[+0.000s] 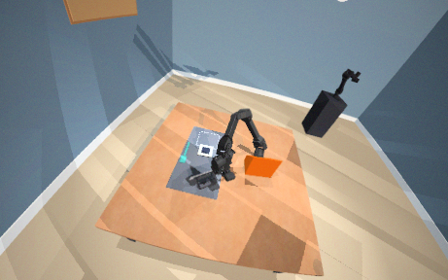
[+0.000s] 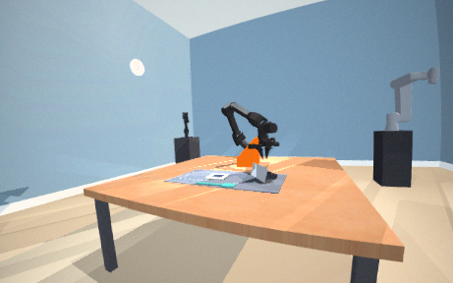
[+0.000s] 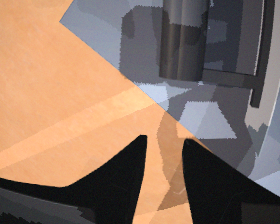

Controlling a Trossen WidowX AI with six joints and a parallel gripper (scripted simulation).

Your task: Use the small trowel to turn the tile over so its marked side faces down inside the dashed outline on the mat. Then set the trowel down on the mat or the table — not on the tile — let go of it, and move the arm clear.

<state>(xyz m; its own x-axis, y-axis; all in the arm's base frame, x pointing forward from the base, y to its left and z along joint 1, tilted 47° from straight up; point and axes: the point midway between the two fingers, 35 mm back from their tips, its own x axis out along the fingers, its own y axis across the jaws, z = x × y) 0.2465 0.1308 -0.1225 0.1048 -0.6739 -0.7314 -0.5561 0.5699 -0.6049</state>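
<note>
The tile [image 1: 205, 151] [image 2: 218, 176] lies flat on the mat [image 1: 176, 183] [image 2: 271, 188] [image 3: 93, 27], its dark-centred white face up, beside the dashed outline [image 1: 208, 132]. The trowel [image 1: 199, 184] [image 2: 258, 173] [image 3: 183, 47] rests at the mat's other end, its grey blade tilted up and its dark handle low. My gripper [image 2: 265, 156] [image 3: 164, 144] points down above the mat's edge, near the trowel but apart from it. Its fingers are partly open with nothing between them. In the top view the arm hides part of the mat and the fingertips are hard to make out.
A teal piece [image 1: 183, 158] [image 2: 222, 185] lies along the mat's long side, near the tile. An orange angled block [image 1: 262, 166] [image 2: 248, 158] stands at the arm's base on the wooden table [image 1: 169, 219] [image 2: 318, 211]. Other arms on dark pedestals stand beyond the table.
</note>
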